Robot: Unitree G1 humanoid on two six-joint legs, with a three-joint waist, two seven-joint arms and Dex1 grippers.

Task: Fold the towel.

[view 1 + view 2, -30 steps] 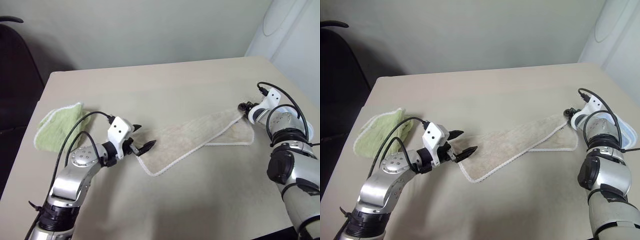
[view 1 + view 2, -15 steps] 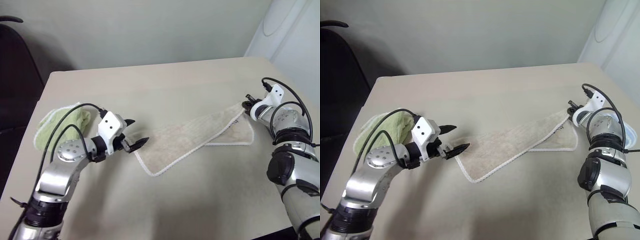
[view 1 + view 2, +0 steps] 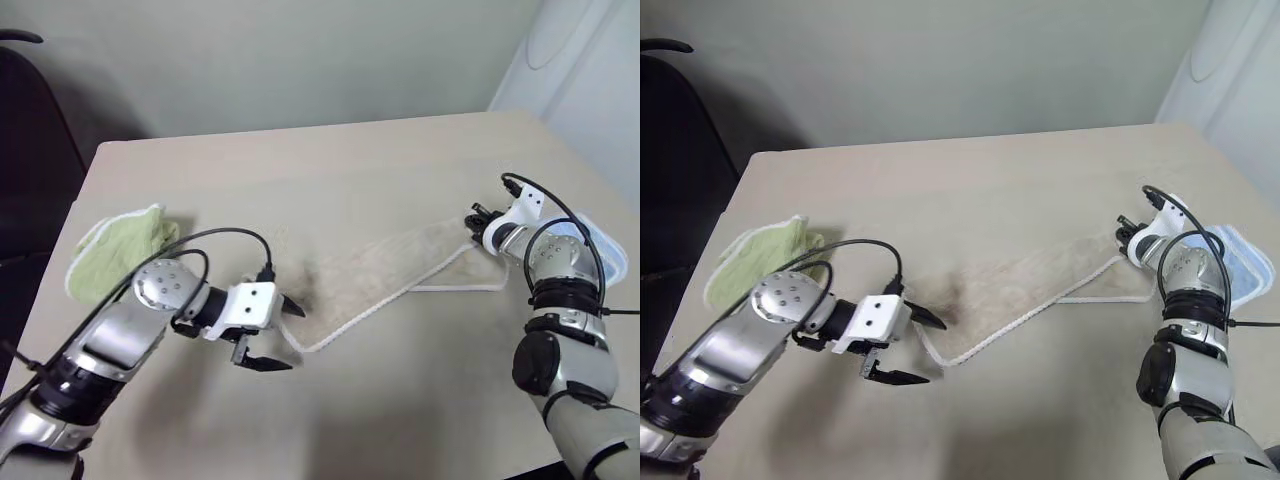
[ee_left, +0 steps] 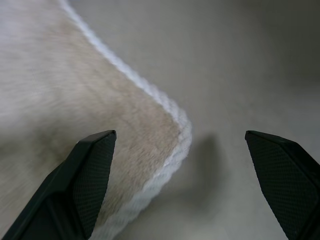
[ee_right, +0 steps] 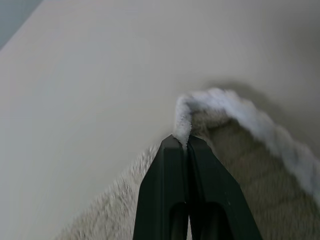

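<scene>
Where towel (image 3: 390,275) spans table (image 3: 330,170), green towel (image 3: 115,250) flanks.

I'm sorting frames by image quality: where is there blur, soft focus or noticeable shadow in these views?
Left wrist view: the towel pile is soft, the left gripper fingertips sharper, and the corner casts a shadow on the table. Right wrist view: the right gripper, shut on the towel's edge, is crisp while cloth near the frame's edge smears. Left eye view: even light, soft shadow under the left gripper.
</scene>
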